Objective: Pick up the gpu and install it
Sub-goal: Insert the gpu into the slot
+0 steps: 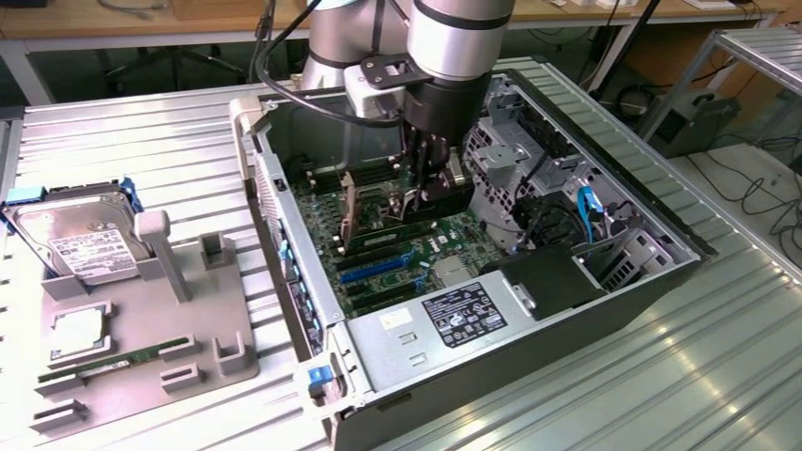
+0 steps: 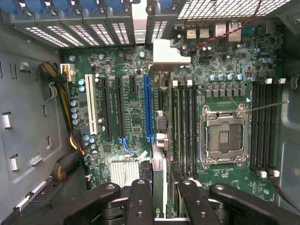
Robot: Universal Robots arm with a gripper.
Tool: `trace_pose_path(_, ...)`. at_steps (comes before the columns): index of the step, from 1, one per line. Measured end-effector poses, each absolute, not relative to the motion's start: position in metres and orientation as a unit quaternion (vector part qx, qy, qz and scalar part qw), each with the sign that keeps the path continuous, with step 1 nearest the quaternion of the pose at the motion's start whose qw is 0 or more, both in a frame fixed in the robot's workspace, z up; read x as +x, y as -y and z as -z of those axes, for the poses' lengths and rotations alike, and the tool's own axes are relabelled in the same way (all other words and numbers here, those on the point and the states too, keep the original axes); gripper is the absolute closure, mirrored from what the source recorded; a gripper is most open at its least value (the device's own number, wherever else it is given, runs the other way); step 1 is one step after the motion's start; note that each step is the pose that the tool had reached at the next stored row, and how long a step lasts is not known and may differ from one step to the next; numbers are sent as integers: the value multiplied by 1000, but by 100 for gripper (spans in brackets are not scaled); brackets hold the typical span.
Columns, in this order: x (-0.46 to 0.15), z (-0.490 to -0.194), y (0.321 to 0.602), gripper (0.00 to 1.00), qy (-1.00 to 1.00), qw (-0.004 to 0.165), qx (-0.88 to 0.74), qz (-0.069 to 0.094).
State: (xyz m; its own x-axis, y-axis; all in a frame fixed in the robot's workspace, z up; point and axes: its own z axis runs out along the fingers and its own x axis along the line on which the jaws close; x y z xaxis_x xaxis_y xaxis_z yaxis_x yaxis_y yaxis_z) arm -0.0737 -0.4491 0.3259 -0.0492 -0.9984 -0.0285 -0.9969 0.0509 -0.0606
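Here the silver-and-black robot arm's gripper (image 1: 433,183) is sunk inside the open black computer tower case (image 1: 652,272), which lies on its side on the ribbed metal table (image 1: 150,141). In the wrist view the gripper's black fingers (image 2: 140,201) stand partway closed on the gpu (image 2: 159,154), a thin card seen edge-on between the jaws, with its silver metal end bracket (image 2: 164,56) at the end far from the jaws, still short of the case's rear slot openings. The card stands upright over the green motherboard (image 2: 220,187), just beside the long blue expansion slot (image 2: 148,108); whether it is seated cannot be told. Well apart from the jaws, outside the case, a grey holder tray (image 1: 188,329) carries a silver hard drive with a white label (image 1: 75,240) and a narrow green memory stick (image 1: 107,365).
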Motion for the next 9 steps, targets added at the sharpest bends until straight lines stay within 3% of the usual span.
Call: trace_pose_path(9,-74,-324,451,74,-724,31,-689,12)
